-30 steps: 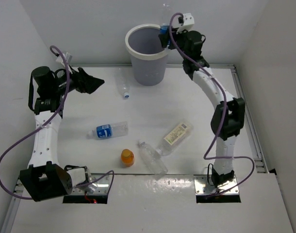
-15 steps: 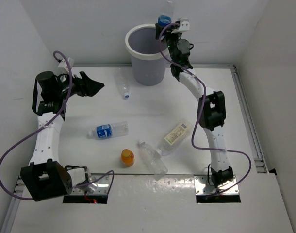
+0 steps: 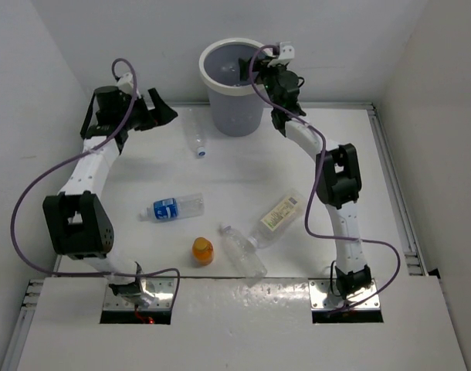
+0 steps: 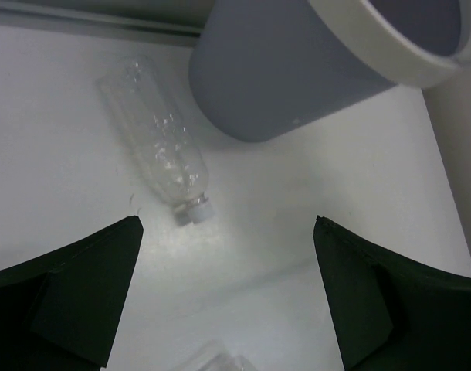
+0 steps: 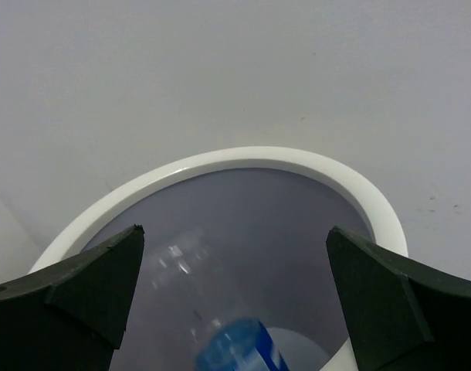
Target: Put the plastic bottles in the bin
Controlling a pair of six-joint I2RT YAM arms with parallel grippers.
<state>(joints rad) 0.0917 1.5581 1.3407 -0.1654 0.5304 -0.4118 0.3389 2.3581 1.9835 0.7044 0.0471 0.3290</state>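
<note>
**A:** Right wrist cam looks at a slant into the bin. A blue-labelled clear bottle is inside, below the right gripper. Jaws are spread wide with nothing between them. Top view can't resolve the bin's contents.

**B:** Left side?

**A:** Left gripper is also wide and empty. Its cam shows a plain clear bottle lying on the table by the far edge. It's crinkled, cap towards the near edge, just beside the bin wall and ahead of the fingers.

**B:** The others?

**A:** Top view mostly. Another blue-labelled bottle, squat orange bottle, second plain bottle and cream-labelled bottle are mid-table towards the near edge. The last two appear to touch.
</note>
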